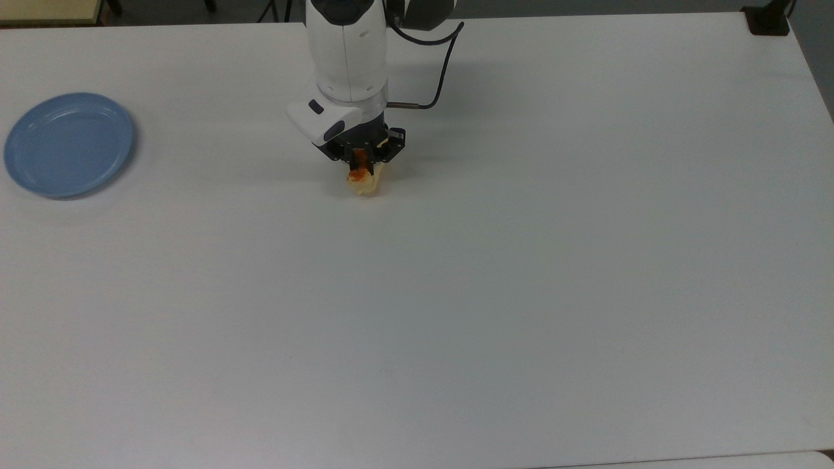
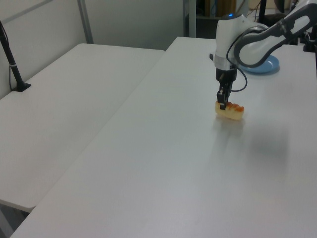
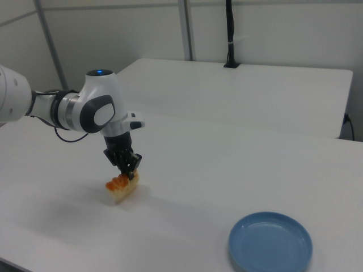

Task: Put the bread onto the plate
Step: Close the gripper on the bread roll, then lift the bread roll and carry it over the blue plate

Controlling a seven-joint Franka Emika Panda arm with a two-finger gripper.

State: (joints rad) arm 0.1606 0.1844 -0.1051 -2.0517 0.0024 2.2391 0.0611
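The bread (image 1: 363,183) sits near the far middle of the white tabletop (image 1: 456,293), gripped at one end by the hand (image 1: 360,159). In the left view the bread (image 2: 230,111) lies roughly level, its long axis running from the hand toward the left view's right, striped side up; in the right view it (image 3: 121,187) slants from the hand down toward the right view's lower left. Whether its underside touches the tabletop or hangs just above it cannot be told. The hand (image 2: 222,102) comes down from above on the white arm (image 1: 345,58), its fingers (image 3: 130,164) clenched on the bread's near end as the left view shows it. The plate (image 1: 68,144) lies well apart, at the top view's left edge, with bare tabletop between it and the bread. In the right view the plate (image 3: 270,242) is in the lower right. A second white table (image 2: 64,114) stands beside the first, with a black post (image 2: 12,62) on it.
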